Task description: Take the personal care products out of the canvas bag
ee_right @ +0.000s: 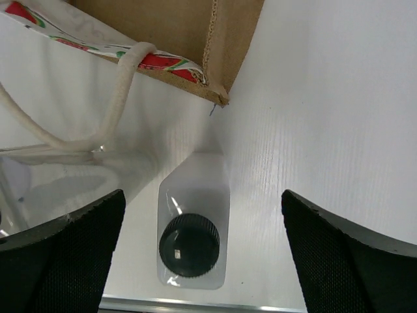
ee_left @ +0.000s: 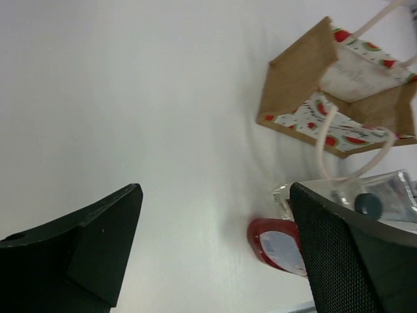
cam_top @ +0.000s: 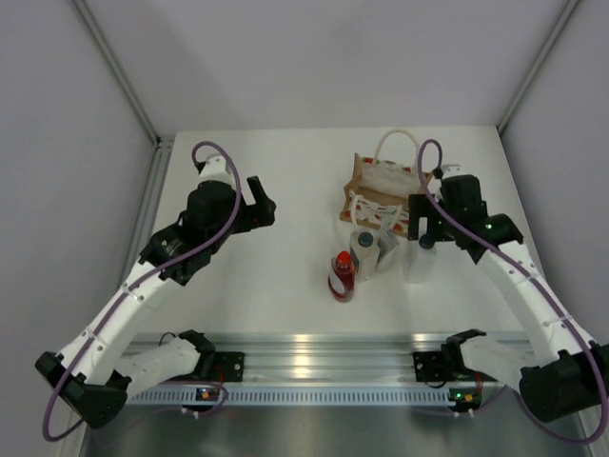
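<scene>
Right tool [ee_right: 205, 255] gapes over a whitish bottle [ee_right: 193, 218] — perhaps touching the canvas bag [ee_right: 163, 26] — left tool [ee_left: 215, 255] gaping too.

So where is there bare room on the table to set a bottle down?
Widest bare patch: the white table between the open left gripper and the tan canvas bag. Also the near strip left of the red-capped red bottle. Crowded: bottles cluster before the bag, by the right gripper.

One canvas bag [cam_top: 360, 181] and four small containers [cam_top: 342, 276].
</scene>
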Tool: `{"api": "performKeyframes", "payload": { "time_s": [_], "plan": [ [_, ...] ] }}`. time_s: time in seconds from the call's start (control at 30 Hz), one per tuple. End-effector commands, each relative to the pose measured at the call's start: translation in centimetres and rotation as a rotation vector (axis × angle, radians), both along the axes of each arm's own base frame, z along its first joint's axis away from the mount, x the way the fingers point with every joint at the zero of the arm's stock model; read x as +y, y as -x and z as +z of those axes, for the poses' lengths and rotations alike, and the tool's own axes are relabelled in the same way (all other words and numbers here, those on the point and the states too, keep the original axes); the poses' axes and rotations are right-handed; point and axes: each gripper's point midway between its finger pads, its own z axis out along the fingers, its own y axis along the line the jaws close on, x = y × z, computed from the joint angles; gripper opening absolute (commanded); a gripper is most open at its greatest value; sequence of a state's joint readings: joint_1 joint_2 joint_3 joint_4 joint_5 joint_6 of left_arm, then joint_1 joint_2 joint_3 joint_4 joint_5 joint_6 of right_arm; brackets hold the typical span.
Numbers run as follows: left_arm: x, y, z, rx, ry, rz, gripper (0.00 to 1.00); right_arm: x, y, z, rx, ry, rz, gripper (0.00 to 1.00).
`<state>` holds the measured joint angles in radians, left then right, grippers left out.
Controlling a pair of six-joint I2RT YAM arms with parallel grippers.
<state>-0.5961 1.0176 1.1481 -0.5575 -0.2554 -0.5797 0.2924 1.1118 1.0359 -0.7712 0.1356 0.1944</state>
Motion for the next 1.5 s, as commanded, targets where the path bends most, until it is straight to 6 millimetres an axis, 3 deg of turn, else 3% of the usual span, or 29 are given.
{"api": "performKeyframes", "payload": {
  "time_s": [0.0,0.13,0.33,0.6,0.73,0.93,1.2,1.47],
  "plan": [
    [5.4,1.5,-0.7,0.034,-0.174,0.159,0.99,0.0,-0.4,5.7,-0.200,-0.042,-0.016,1.00],
    [8.3,3.0,-1.2,0.067,-0.267,0.233,0.99,-1.5,1.3,9.4,-0.362,-0.063,-0.057,1.00],
    [11.5,4.5,-1.2,0.041,-0.359,0.306,0.99,-4.2,4.8,12.8,-0.544,-0.075,-0.138,1.00],
    [13.6,5.6,-1.9,0.015,-0.375,0.380,0.99,-6.6,9.7,13.9,-0.696,-0.007,-0.101,1.00],
    [14.1,5.9,-2.4,0.010,-0.336,0.427,0.99,-7.3,11.1,14.2,-0.726,-0.014,-0.118,0.99],
    [14.9,6.4,-2.6,-0.005,-0.314,0.470,0.99,-7.6,11.4,13.8,-0.731,-0.008,-0.126,0.99],
    [15.3,6.9,-1.9,-0.052,-0.275,0.475,0.99,-6.5,10.2,12.4,-0.665,-0.033,-0.109,0.99],
    [15.3,7.0,-1.8,-0.059,-0.267,0.473,0.99,-6.9,9.8,12.3,-0.652,-0.030,-0.150,0.99]
  ]
}}
